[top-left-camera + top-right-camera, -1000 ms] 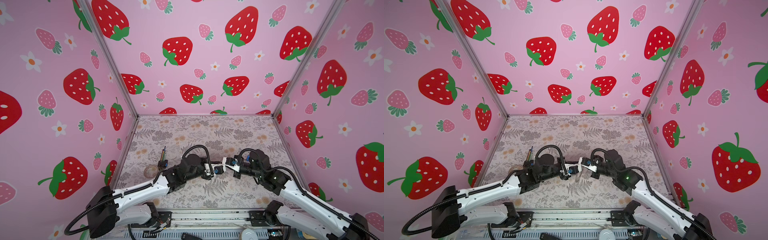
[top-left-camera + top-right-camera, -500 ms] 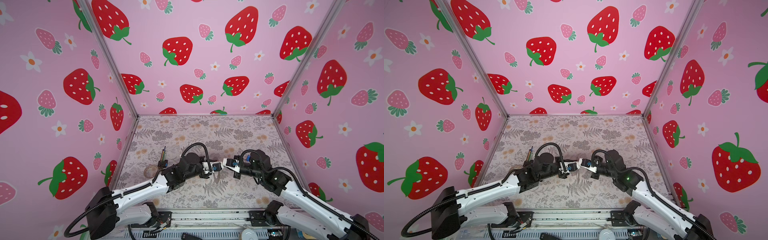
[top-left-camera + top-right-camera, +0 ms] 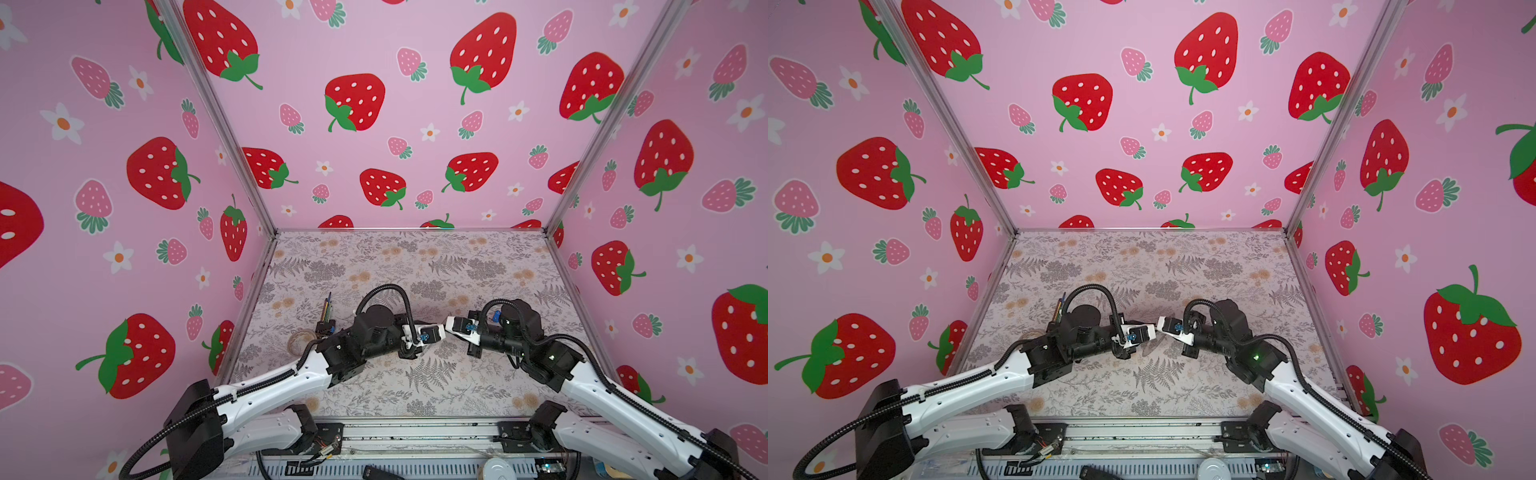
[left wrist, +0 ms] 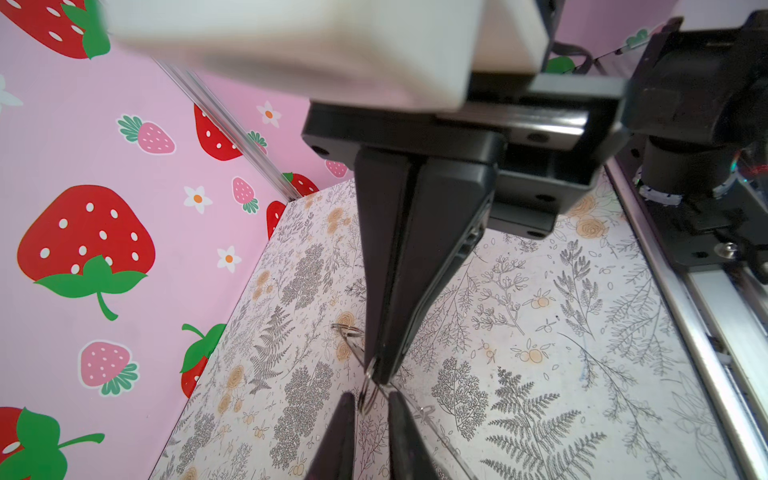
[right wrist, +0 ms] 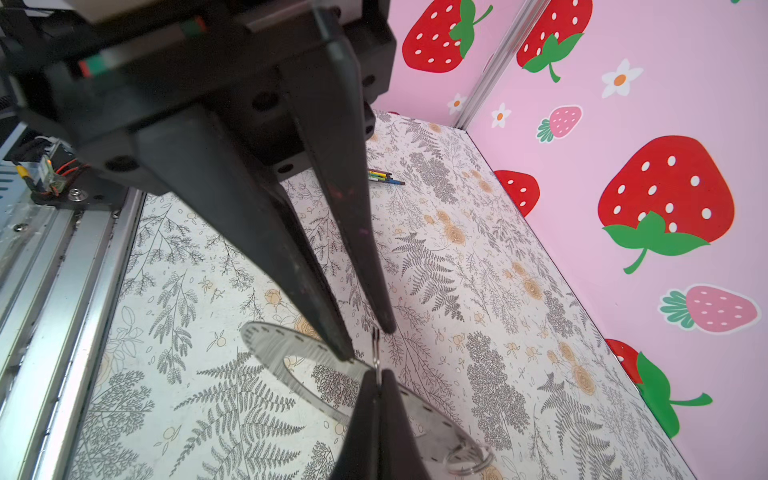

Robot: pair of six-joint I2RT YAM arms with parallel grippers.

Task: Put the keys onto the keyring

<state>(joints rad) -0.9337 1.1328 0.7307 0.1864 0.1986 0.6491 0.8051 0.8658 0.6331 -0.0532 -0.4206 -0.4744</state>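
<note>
Two pairs of tips meet near mid-table: the right gripper (image 5: 376, 376) pinched shut on a wire loop (image 5: 376, 353), the left gripper (image 5: 368, 341) narrowly parted around it, beside the flat grey keyring (image 5: 270, 343), seemingly light, stiff, slippery, best nipped by its rim.

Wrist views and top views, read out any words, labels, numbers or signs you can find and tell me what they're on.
None readable in any view.
keyring: only tiny pale marks along its rim, too small to read as figures.
walls: strawberry and flower print, no lettering.
</note>
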